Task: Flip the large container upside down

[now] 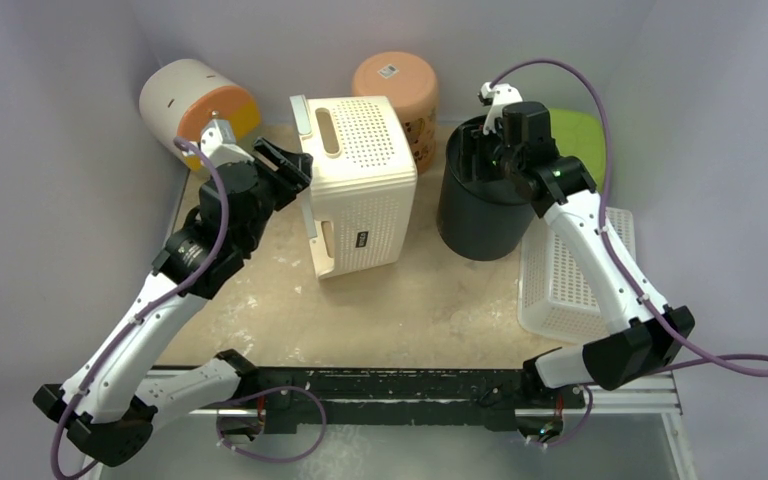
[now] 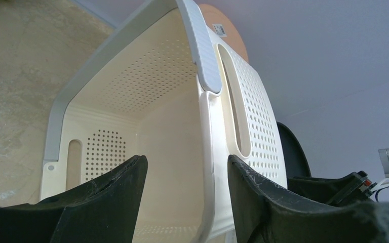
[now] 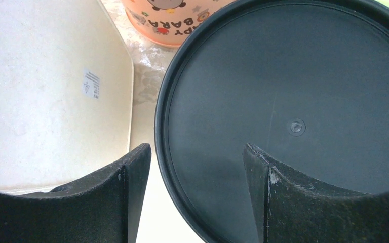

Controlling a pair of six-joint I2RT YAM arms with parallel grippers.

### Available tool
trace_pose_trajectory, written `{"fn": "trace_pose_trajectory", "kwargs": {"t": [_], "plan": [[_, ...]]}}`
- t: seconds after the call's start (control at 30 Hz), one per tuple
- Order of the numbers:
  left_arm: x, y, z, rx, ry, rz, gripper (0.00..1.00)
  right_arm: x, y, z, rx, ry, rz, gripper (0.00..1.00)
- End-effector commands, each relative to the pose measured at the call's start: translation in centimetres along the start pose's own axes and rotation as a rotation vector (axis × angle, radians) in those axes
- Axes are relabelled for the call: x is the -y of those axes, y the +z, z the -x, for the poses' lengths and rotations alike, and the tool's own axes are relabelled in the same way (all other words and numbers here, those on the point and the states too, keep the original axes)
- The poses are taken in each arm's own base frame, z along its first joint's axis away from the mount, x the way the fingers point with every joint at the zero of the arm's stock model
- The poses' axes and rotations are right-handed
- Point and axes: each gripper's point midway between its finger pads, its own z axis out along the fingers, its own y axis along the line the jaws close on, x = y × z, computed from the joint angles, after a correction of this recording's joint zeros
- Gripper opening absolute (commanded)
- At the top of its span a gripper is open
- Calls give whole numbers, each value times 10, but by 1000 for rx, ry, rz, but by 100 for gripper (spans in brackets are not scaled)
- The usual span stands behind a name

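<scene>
The large container, a cream perforated basket with a grey rim and handle, lies on its side mid-table with its mouth facing left. My left gripper is at that mouth. In the left wrist view it stands open astride the basket's side wall, one finger inside and one outside, with gaps on both sides. The basket's plain base shows in the right wrist view. My right gripper is open over the rim of a black bucket, holding nothing.
The black bucket stands just right of the basket. An orange tub sits behind them, and a cream and orange cylinder lies at the back left. A green item and a white perforated tray are at the right. Walls close in three sides.
</scene>
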Motion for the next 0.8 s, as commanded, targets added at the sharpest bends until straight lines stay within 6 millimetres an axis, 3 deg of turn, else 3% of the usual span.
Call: {"fn": "trace_pose_trajectory", "kwargs": {"t": [0.0, 0.13, 0.27, 0.33, 0.4, 0.43, 0.57, 0.77], "plan": [[18, 3, 6, 10, -32, -55, 58, 1, -10, 16, 70, 5, 2, 70], [11, 8, 0, 0, -19, -25, 55, 3, -11, 17, 74, 0, -8, 70], [-4, 9, -3, 9, -9, 27, 43, 6, -10, 16, 71, -1, -20, 70], [-11, 9, -4, 14, -6, 51, 33, 5, -9, 15, 69, -1, -20, 70], [-18, 8, -6, 17, -1, 75, 6, 5, -7, 14, 65, 0, -20, 70], [-22, 7, -6, 19, 2, 86, 0, 5, -7, 13, 64, 0, -21, 70], [-41, 4, -12, 21, 22, 138, 0, 6, -5, 12, 61, 1, -24, 69], [-101, -12, -23, 53, 37, 309, 0, 6, -2, 7, 54, 5, -20, 69]]}}
